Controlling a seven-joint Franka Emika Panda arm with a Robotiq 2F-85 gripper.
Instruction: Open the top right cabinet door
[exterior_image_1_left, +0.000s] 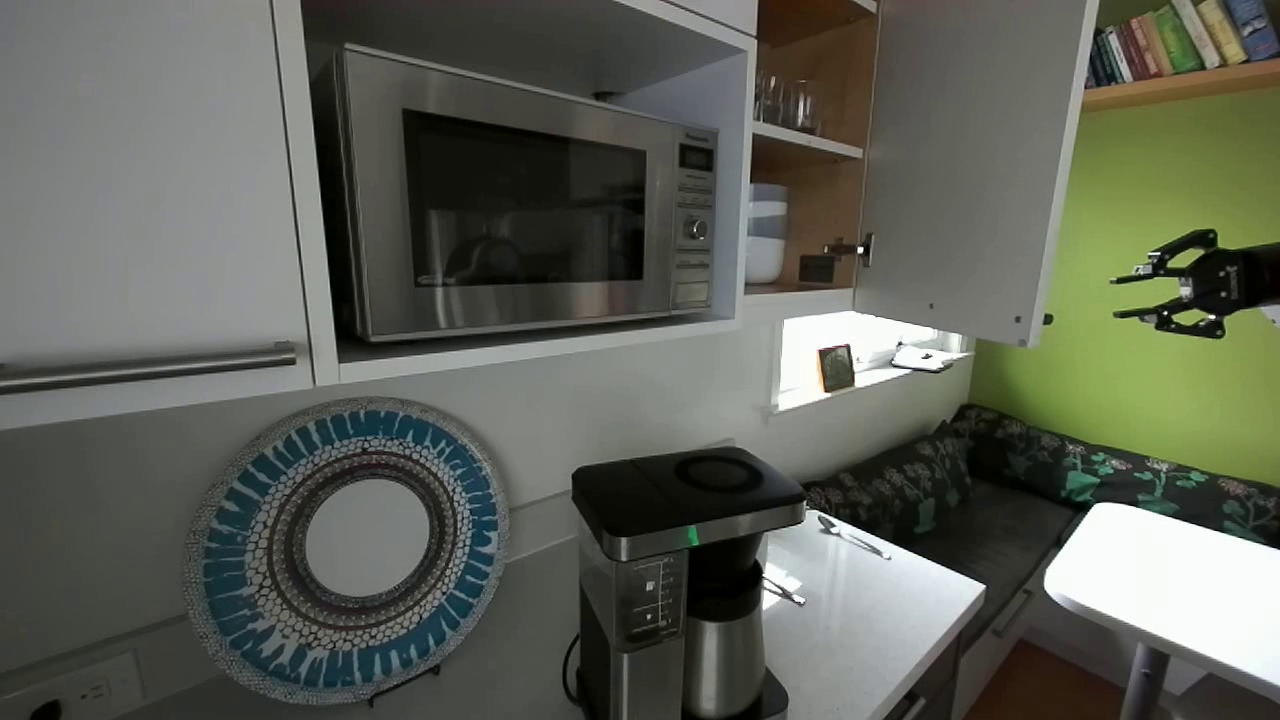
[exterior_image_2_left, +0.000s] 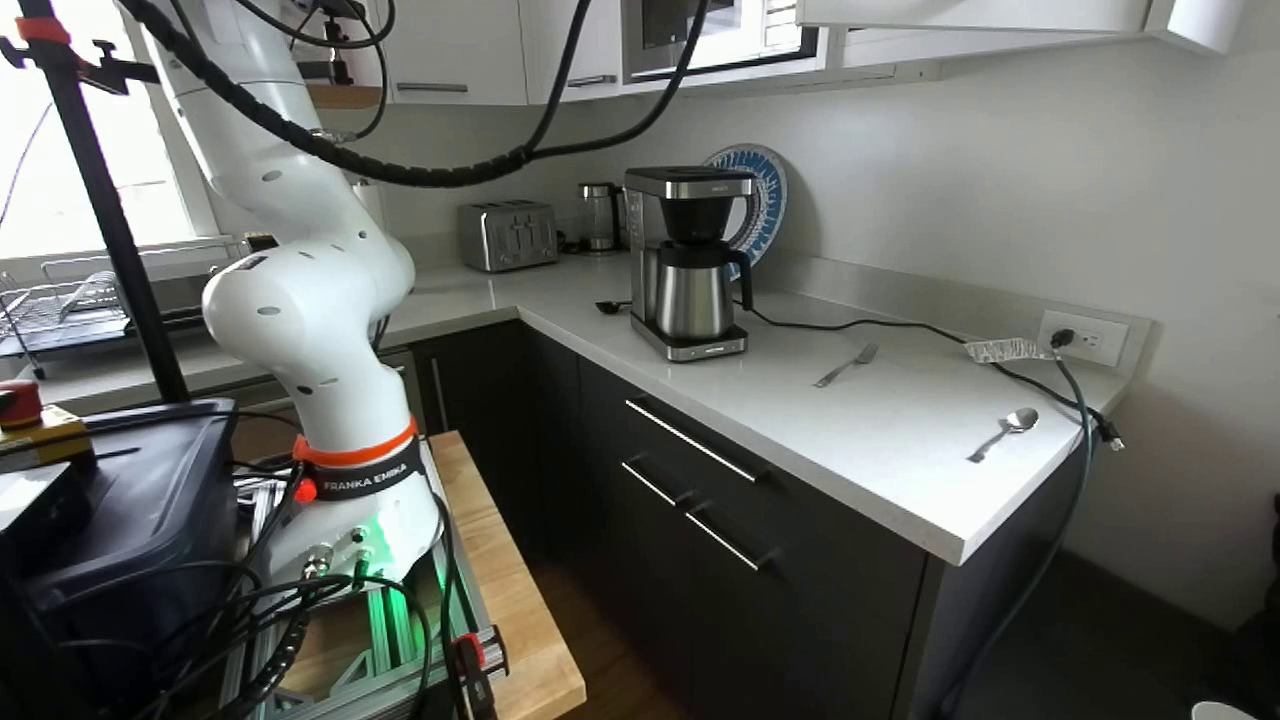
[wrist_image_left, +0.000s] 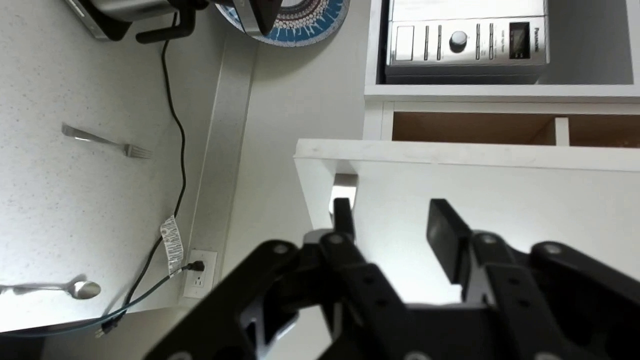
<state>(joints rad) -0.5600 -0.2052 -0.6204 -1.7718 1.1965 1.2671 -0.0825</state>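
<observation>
The top right cabinet door stands wide open in an exterior view, with its inner face and lower hinge showing. The end of its silver handle shows past its free edge. In the wrist view the door's outer face fills the middle right. Its handle is near the bottom corner, partly hidden behind one finger. My gripper is open and empty, apart from the door on its outer side, fingertips pointing toward it. In the wrist view the gripper has a wide gap between its fingers.
The brown cabinet interior holds glasses and a striped container. The microwave sits beside it. Below, a coffee maker, a fork and a spoon are on the counter. A round decorated plate leans at the wall.
</observation>
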